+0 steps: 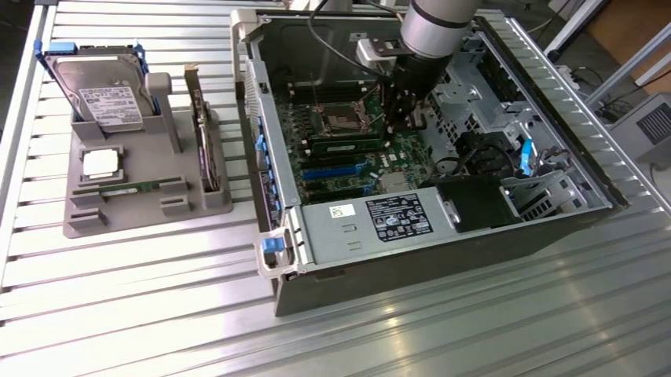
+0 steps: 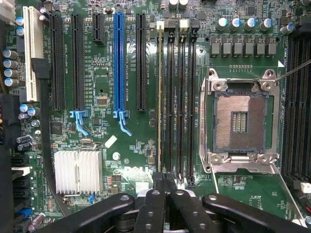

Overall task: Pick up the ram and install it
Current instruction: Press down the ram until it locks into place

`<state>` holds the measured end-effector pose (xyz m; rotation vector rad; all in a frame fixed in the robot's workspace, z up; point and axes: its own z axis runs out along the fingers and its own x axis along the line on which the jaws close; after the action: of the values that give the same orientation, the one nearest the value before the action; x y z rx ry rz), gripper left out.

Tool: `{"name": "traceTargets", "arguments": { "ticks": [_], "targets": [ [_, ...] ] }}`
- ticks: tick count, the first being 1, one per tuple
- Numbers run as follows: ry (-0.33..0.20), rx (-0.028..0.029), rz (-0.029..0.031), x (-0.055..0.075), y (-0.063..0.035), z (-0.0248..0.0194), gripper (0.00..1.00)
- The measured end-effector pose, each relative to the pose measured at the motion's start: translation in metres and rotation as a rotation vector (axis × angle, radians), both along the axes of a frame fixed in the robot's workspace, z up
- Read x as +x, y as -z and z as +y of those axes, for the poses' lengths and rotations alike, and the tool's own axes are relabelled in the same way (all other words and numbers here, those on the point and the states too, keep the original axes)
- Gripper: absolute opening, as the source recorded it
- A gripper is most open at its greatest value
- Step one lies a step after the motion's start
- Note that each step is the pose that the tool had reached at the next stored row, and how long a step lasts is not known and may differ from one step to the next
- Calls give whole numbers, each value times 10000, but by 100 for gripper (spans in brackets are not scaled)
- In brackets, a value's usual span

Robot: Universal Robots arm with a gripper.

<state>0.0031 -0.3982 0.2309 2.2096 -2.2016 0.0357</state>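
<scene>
Black gripper linkages fill the nearest part of the wrist view, and the fingers are pressed together with nothing between them, poised just over the end of the memory slots on the green motherboard. One slot there carries a seated ram, its thin edge standing upright beside the bare black slots and near the open CPU socket. In the exterior view the arm reaches down into the open computer case lying on the slatted metal table. At the exterior view's left, a grey holder keeps a hard drive, a silver CPU chip, an upright expansion card and another ram stick lying flat.
</scene>
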Motion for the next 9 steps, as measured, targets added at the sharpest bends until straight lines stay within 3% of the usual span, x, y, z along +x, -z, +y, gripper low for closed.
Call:
{"name": "traceTargets", "arguments": {
  "ticks": [2,6,9],
  "targets": [
    [-2,17,-6,3,-38,2,10],
    [-5,-4,-11,-7,-250,3,10],
    [-3,-6,-65,-199,-252,3,10]
  ]
}}
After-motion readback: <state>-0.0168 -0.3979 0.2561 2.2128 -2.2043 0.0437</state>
